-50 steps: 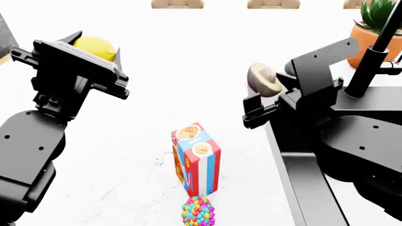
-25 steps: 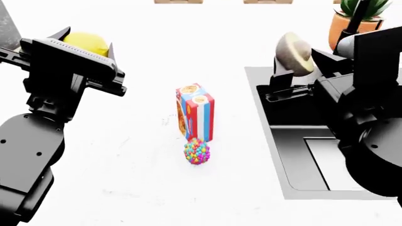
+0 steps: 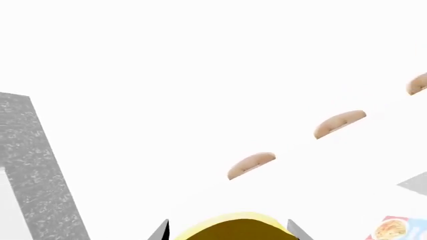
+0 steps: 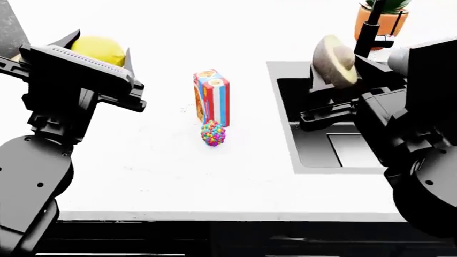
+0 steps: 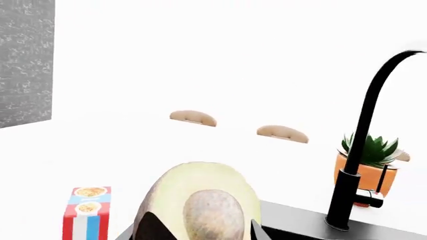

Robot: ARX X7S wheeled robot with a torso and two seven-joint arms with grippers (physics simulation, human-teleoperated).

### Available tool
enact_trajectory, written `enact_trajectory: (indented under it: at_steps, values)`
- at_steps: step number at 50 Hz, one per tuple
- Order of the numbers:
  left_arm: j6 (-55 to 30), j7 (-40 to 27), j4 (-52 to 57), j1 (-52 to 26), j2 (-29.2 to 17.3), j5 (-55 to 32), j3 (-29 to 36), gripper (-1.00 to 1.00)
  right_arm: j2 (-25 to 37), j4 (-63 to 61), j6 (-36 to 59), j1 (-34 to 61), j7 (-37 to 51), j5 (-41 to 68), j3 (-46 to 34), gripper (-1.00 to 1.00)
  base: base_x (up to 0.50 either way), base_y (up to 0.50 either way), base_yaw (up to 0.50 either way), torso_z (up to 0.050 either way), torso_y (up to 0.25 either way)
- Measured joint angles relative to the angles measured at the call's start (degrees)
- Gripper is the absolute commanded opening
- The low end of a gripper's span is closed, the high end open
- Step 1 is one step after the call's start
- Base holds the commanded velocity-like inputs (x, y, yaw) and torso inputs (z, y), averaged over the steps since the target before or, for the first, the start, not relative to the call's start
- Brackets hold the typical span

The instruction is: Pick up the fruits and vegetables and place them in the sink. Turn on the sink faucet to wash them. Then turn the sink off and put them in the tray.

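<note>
My left gripper [image 4: 96, 53] is shut on the yellow lemon [image 4: 100, 50], held high above the counter's left side; the lemon [image 3: 233, 227] also shows between the fingertips in the left wrist view. My right gripper [image 4: 335, 69] is shut on the halved avocado [image 4: 334, 60], raised over the left rim of the black sink [image 4: 289, 134]. In the right wrist view the avocado [image 5: 200, 200] shows pale flesh and brown pit. The black faucet [image 5: 363, 140] stands at the sink's back [image 4: 367, 32]. The tray is out of view.
A striped box [image 4: 212, 96] stands mid-counter with a beaded ball [image 4: 213, 133] just in front of it. A potted plant [image 4: 380, 16] sits behind the faucet. The counter's front edge [image 4: 214, 214] runs across the lower head view.
The head view has pulled back and shifted, so the box, ball and sink appear farther away and the counter's front edge now shows. Both grippers still hold their fruits.
</note>
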Motion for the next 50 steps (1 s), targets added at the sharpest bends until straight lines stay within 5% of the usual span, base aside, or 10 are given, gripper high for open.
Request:
enact_trajectory:
  at_steps: [50]
  values:
    - [0.61,-1.04,1.37,0.25,0.64,-1.31,-1.52,-1.0,0.99,-1.6,-0.81,-0.15,0.73,-0.03,0.49,-1.0,0.0,-0.5,0.0,0.0,0.0]
